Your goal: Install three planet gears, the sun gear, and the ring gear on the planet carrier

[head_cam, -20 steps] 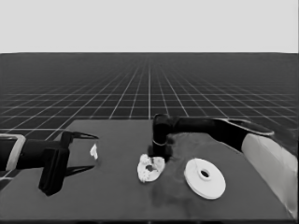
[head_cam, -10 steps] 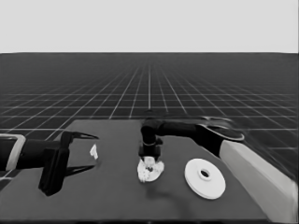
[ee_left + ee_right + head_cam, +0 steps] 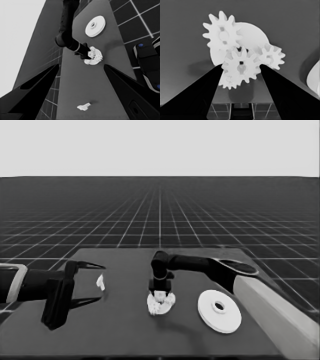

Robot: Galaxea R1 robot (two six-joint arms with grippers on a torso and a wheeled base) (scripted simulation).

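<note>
The smaller round part (image 3: 159,307), the planet carrier, lies mid-table with three planet gears on it (image 3: 223,35) (image 3: 271,56) (image 3: 229,83). My right gripper (image 3: 160,293) hangs straight above it, shut on one more small gear (image 3: 241,66) that sits at the middle between the three. In the left wrist view the same gripper (image 3: 86,55) points down onto the cluster (image 3: 94,56). The larger round part (image 3: 219,310), the ring gear, lies flat to the right of it. My left gripper (image 3: 98,283) waits open over the table's left end.
A thin white piece (image 3: 101,282) lies on the table between the left gripper's fingers, not held, and also shows in the left wrist view (image 3: 83,107). The right arm's pale grey part (image 3: 280,315) crosses the lower right corner. Dark machinery (image 3: 147,62) sits past the table's edge.
The right gripper has moved left from beside the smaller round part to directly above it and come down, carrying the gear. The left arm has not moved.
</note>
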